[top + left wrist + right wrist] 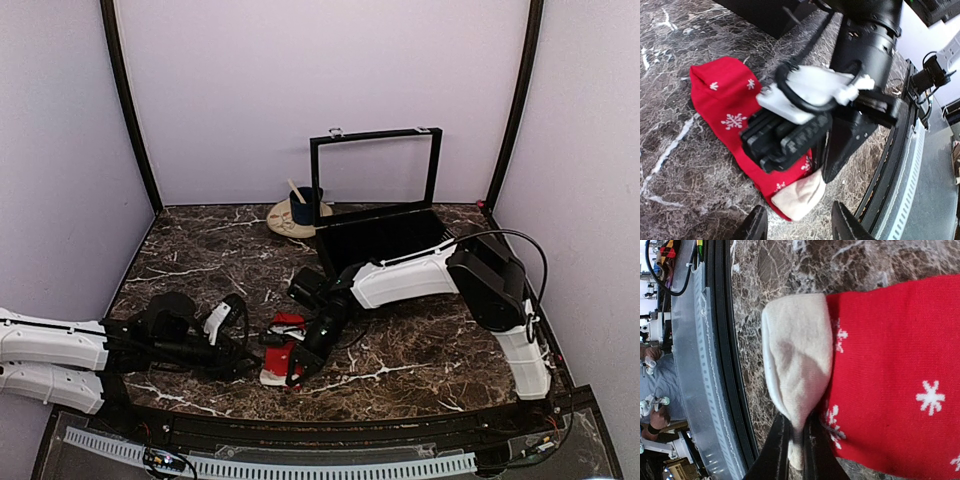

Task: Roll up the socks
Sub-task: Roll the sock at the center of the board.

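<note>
Right gripper [796, 429] jaws shut thin on white toe tip of socks [890, 365], flat by near edge of surface [420, 370], left gripper [802, 220] jaws half apart, empty, just beside toe; soft light floppy knit, likely to slump, best gripped at toe fold, both layers.

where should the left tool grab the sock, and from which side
Probably the left corner of the white toe: it lies flat and free, while the right tool pinches the other corner and hides the middle. Come in from the left, low, over the toe's edge.
</note>
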Motion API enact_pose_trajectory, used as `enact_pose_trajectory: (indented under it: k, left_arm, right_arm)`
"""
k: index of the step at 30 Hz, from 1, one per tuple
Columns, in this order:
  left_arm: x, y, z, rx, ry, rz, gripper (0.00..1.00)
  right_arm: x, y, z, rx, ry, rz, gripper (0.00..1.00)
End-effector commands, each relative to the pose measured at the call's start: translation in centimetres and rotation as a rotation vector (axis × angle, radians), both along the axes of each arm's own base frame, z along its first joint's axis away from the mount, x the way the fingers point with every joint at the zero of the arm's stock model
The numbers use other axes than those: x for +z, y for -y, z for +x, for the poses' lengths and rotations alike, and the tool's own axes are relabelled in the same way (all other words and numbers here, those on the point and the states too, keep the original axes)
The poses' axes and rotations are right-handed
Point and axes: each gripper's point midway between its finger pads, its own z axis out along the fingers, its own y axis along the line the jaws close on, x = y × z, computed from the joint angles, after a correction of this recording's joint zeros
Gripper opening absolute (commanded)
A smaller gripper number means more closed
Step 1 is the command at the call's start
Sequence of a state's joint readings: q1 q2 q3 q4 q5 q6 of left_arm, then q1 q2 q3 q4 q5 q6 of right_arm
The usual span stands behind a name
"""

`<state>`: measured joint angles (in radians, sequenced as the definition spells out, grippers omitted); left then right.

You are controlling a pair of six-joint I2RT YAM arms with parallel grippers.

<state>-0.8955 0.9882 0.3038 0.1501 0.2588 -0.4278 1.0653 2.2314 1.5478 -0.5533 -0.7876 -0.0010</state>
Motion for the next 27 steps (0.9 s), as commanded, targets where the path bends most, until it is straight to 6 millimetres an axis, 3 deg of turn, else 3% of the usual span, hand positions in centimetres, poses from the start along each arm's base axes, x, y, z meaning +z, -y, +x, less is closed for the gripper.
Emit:
enact_pose_trajectory:
  k: [1, 27]
  left_arm:
    - [0.3, 0.7, -0.3, -0.044, 0.082, 0.012, 0.46]
    - [-1.8, 5.7, -2.2, -0.325, 0.203, 0.165, 0.49]
  right_arm:
    - [0.5, 0.0, 0.3, -0.014, -0.087, -0.004, 0.01]
    - [0.6, 1.0, 0.6, 0.003, -0.208, -0.035, 0.03]
